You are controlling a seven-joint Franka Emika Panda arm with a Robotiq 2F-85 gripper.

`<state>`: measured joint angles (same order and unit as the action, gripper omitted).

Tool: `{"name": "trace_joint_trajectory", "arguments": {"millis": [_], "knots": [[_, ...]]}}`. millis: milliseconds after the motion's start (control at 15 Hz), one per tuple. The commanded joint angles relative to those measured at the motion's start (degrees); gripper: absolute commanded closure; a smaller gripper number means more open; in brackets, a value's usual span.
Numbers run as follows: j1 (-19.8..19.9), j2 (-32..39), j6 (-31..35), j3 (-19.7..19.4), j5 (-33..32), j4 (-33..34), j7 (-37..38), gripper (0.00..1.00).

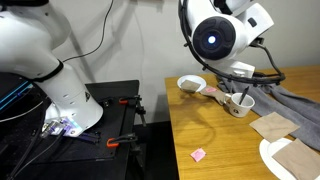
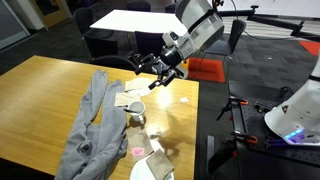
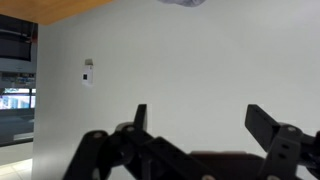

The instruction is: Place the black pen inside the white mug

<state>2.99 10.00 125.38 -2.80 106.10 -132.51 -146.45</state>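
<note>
The white mug [image 1: 240,104] stands on the wooden table near its edge; it also shows in an exterior view [image 2: 134,109]. I can make out the black pen in the mug in both exterior views. My gripper [image 1: 240,69] hangs in the air above the mug and the bowl, well clear of the table, and also shows in an exterior view [image 2: 151,69]. In the wrist view the gripper [image 3: 200,115] is open, with only a bare wall showing between its fingers and nothing held.
A shallow white bowl [image 1: 190,83] sits beside the mug. A grey cloth [image 2: 90,130] lies across the table. Brown napkins [image 1: 272,124], a white plate [image 1: 272,160] and a small pink item [image 1: 198,154] lie near the front. The robot base [image 1: 70,100] stands beside the table.
</note>
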Motion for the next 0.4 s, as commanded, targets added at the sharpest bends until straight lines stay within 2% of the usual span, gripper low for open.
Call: {"name": "trace_joint_trajectory", "arguments": {"millis": [0,333], "knots": [[-0.7,-0.9,0.2,-0.6,-0.1,-0.5,0.7,0.00],[-0.8,-1.7,0.4,-0.5,-0.1,-1.4,0.8,0.00]]}}
